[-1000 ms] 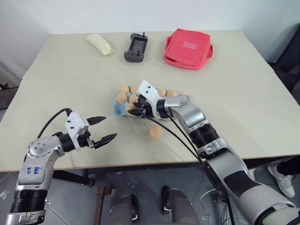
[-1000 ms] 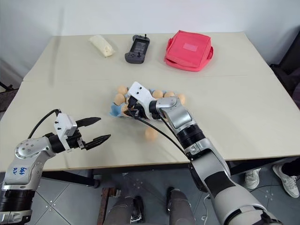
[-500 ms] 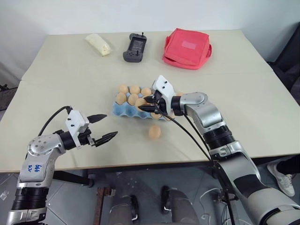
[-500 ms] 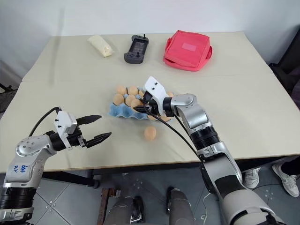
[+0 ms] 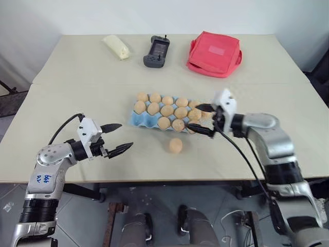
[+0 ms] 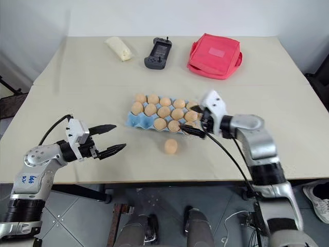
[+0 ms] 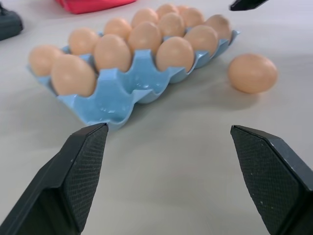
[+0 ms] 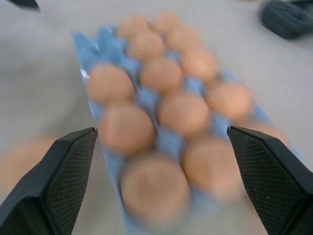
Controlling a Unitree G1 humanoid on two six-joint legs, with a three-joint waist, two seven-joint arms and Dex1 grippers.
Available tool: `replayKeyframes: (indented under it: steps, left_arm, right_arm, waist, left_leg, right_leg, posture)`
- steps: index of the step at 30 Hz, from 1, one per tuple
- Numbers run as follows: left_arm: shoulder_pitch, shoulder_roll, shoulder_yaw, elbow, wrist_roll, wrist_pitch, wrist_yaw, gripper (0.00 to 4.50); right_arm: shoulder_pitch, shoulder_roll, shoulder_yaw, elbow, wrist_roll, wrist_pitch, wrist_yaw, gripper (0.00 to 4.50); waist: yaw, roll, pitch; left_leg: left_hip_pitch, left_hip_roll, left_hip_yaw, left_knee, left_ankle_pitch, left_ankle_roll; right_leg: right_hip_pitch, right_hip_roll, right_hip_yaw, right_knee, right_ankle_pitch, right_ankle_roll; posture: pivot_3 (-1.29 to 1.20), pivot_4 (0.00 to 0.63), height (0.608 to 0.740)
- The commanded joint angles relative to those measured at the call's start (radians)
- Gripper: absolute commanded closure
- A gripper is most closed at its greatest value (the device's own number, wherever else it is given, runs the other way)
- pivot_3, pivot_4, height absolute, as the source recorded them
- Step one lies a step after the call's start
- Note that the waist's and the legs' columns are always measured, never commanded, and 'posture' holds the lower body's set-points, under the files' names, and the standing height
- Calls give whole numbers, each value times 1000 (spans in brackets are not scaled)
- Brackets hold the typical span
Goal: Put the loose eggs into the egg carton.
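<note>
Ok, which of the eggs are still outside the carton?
The loose egg lying alone on the table, just in front of the egg carton, and another against its right end; every other egg sits in a blue cup.

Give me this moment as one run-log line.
left gripper: open, empty, near edge | right gripper: open, empty, at egg carton right end | loose eggs: one on table in front of carton, one against its right end
</note>
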Motion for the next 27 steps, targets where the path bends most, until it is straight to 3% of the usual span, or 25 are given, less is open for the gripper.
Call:
replayKeyframes:
  steps: [1,6,13,17,27]
  left_arm:
    - [-24,-6,-9,5,0,-18,-14,227]
    - [-65,-20,-38,38,10,-26,-28,227]
    - [-96,-26,-54,64,16,-32,-49,227]
    - [-105,-28,-57,71,18,-34,-52,227]
    - [-75,-33,-40,34,12,-29,-25,227]
  right_arm:
    - [121,-56,-93,-68,30,-78,5,42]
    - [269,-37,-245,-15,94,-129,-63,42]
    - [327,-25,-257,32,101,-201,-82,42]
    - [225,-30,-208,119,73,-253,-70,42]
    - [-210,-25,-2,568,-80,-402,50,42]
  waist:
    - [-1,0,0]
    - [-6,0,0]
    - [-7,0,0]
    - [-8,0,0]
    - [-7,0,0]
  left_leg:
    - [0,0,0,0,0,0]
    - [3,2,3,1,0,1]
    - [4,4,3,2,0,0]
    - [4,4,3,2,0,0]
    - [4,4,5,3,5,0]
  right_leg:
    - [0,0,0,0,0,0]
    - [2,3,1,0,0,1]
    - [3,5,3,0,1,-1]
    - [2,5,3,0,1,-1]
    - [2,5,3,1,1,-1]
  posture:
    - [0,150,740]
    - [0,150,740]
    - [0,150,740]
    - [0,150,740]
    - [0,150,740]
